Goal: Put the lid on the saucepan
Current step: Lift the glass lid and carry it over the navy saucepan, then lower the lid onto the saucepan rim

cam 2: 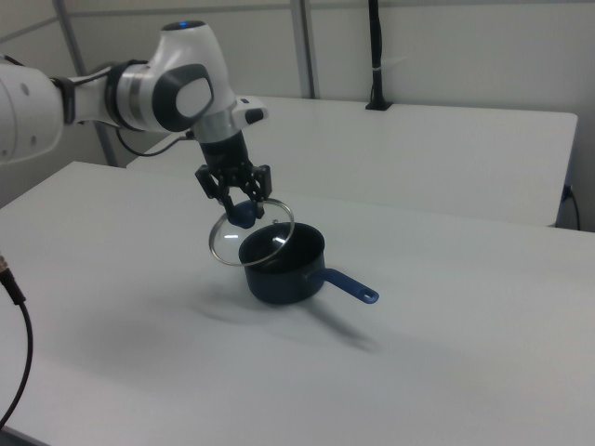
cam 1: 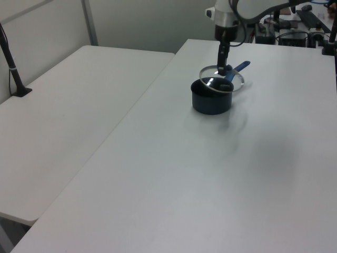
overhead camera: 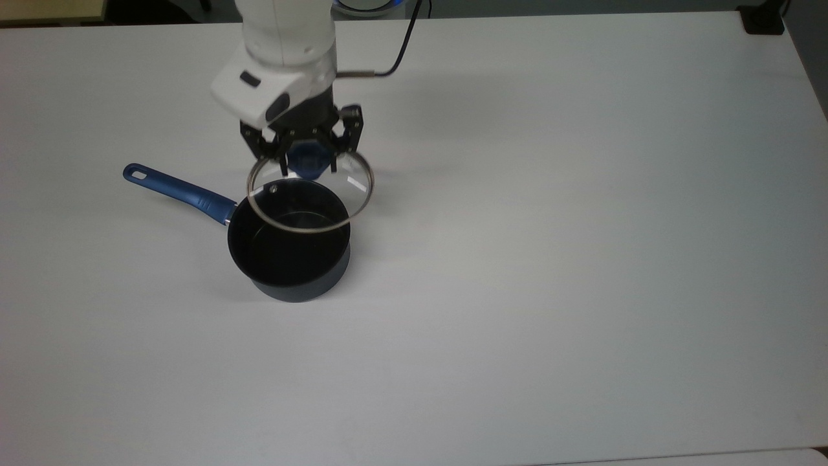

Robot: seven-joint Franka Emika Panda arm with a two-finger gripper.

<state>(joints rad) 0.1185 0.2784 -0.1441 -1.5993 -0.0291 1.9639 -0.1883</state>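
Top view: gripper (overhead camera: 309,163) clamped on the blue knob of the lid (overhead camera: 310,204), held aloft. Overlapping the upper rim of the saucepan (overhead camera: 289,243), not seated.

I read the lid (overhead camera: 310,200) as clear, glossy glass in a thin metal rim, its blue knob probably plastic. The saucepan (overhead camera: 289,249) looks dark and smooth, black inside with a soft sheen; its blue handle seems matt. The table (overhead camera: 582,259) is matt white.
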